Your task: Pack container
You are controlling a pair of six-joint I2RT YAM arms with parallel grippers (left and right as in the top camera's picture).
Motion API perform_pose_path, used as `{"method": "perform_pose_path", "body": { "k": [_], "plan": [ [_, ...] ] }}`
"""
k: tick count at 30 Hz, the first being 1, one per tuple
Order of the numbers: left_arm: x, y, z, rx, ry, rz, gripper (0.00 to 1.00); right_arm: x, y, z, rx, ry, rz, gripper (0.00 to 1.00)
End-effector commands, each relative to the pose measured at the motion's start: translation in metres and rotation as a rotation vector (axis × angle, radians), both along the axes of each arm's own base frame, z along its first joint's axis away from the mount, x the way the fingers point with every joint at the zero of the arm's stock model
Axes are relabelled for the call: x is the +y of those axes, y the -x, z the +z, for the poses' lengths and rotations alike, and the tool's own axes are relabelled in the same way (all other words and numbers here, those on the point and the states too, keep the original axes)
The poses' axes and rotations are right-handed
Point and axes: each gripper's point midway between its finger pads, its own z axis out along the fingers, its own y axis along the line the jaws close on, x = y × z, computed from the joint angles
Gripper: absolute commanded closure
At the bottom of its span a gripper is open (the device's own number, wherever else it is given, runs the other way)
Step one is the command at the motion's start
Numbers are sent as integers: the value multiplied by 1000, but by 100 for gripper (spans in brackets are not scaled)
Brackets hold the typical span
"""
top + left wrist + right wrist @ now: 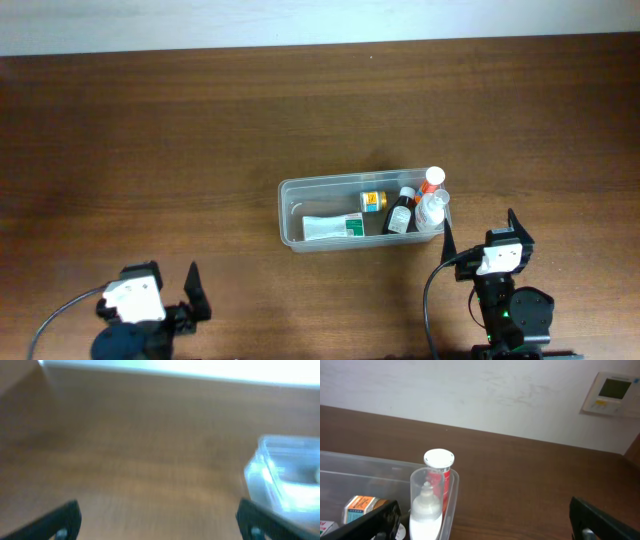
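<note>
Dark brown wooden counter fills the overhead view. Near its middle sits the clear, shallow rectangular plastic container, open side up, its long axis running left to right across the counter. Inside are a green-and-white tube lying flat, a small yellow-topped jar, a dark bottle, a clear bottle and a red bottle with a white cap, with the bottles crowded at the right end. No loose item shows on the counter, so the packing looks mostly or wholly done; no lid is visible. From the left wrist, which is blurred, the left gripper has its jaws wide and empty, with the container off to the right. From the right wrist, the right gripper likewise spreads its jaws wide around nothing, and the container's right end sits at lower left.
</note>
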Motion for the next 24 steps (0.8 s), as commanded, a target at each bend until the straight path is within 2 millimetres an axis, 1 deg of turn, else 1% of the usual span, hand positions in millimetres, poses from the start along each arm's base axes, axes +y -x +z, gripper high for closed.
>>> {"method": "perform_pose_path", "body": {
  "k": [1, 7, 9, 10, 12, 14, 24],
  "plan": [
    [-9, -15, -13, -85, 18, -56, 0, 1, 0, -2, 2, -2, 2, 2],
    [-7, -54, -25, -284, 1, -55, 0, 1, 0, -2, 2, -2, 2, 2],
    [-6, -64, -35, -336, -2, -56, 0, 1, 0, -2, 2, -2, 2, 2],
    [-6, -67, -45, -343, -4, -56, 0, 1, 0, -2, 2, -2, 2, 2],
    [-5, -68, -39, -367, -7, -47, 0, 1, 0, -2, 2, -2, 2, 2],
    [-5, -67, -43, -351, -6, -48, 0, 1, 0, -2, 2, -2, 2, 2],
    [-5, -68, -43, -349, -6, -48, 0, 1, 0, -2, 2, -2, 2, 2]
  ]
}}
